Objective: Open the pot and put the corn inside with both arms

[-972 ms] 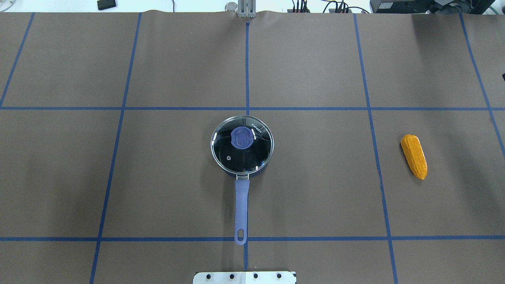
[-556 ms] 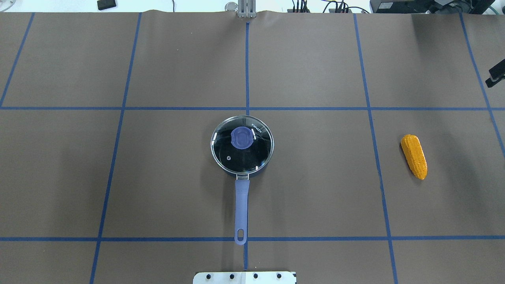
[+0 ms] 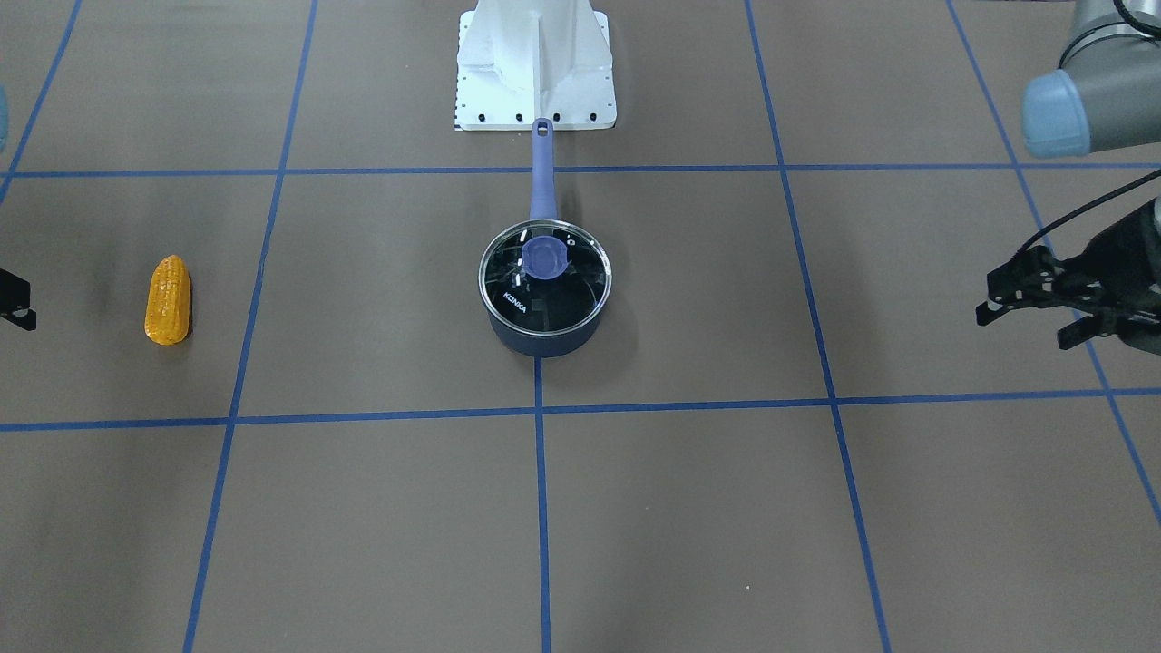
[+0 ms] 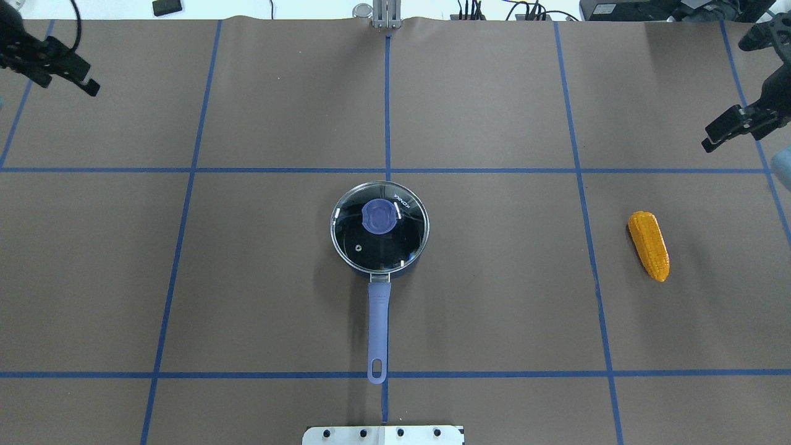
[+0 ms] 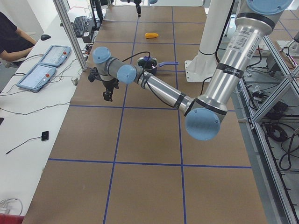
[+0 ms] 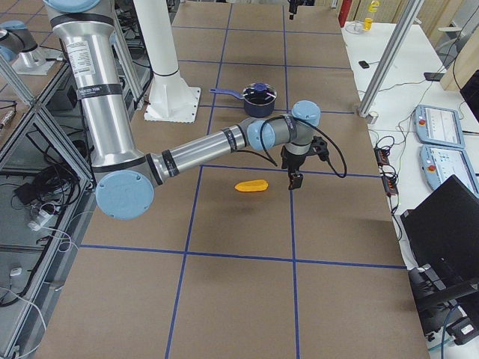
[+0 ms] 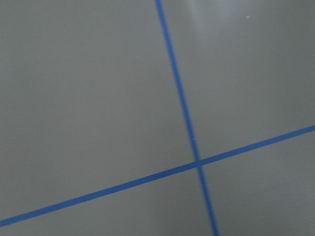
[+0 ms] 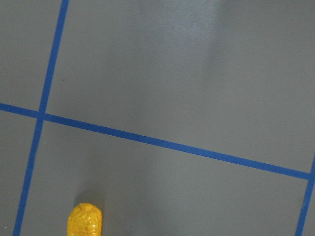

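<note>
Corn (image 8: 84,221): right wrist view, not left

Brown, prob. paper-covered table (image 4: 494,309) w/ blue tape grid (image 4: 387,111) carries lidded pot (image 4: 379,226) centrally, corn (image 4: 649,245) well apart.

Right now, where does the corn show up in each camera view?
Exterior front-facing: corn far left, mid-height.
Overhead exterior: corn far right, mid-height.
Exterior left: corn top centre, beyond the pot.
Exterior right: corn centre, nearer than the pot.
Left wrist-mounted: not in it.
Right wrist-mounted: corn bottom left, cut by the edge.
Landmark: the pot, in the four exterior views only.
</note>
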Robot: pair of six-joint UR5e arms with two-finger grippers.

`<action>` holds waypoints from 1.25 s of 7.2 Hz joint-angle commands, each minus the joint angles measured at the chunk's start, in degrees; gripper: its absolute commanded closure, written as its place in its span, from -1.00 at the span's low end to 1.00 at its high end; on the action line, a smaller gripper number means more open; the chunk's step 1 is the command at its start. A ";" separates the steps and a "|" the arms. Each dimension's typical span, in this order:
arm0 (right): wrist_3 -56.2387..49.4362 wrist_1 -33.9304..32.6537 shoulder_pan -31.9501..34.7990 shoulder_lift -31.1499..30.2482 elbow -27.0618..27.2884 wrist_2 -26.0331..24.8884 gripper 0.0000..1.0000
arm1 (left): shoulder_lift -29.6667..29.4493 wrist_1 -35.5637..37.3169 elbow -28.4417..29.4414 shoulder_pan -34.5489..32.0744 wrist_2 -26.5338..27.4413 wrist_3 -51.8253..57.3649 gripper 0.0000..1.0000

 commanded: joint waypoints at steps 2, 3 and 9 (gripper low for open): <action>0.34 0.09 -1.53 -0.22 1.47 -0.10 -1.00 | -12.33 4.16 1.29 9.06 4.52 -9.94 -0.99; 0.69 0.00 -3.70 -0.22 1.56 -0.45 -1.00 | -15.84 3.99 2.34 12.14 7.50 -14.85 -0.99; 14.75 5.68 -12.51 -2.76 2.36 -5.99 -0.99 | -24.92 4.60 3.14 28.14 17.89 -34.14 -0.99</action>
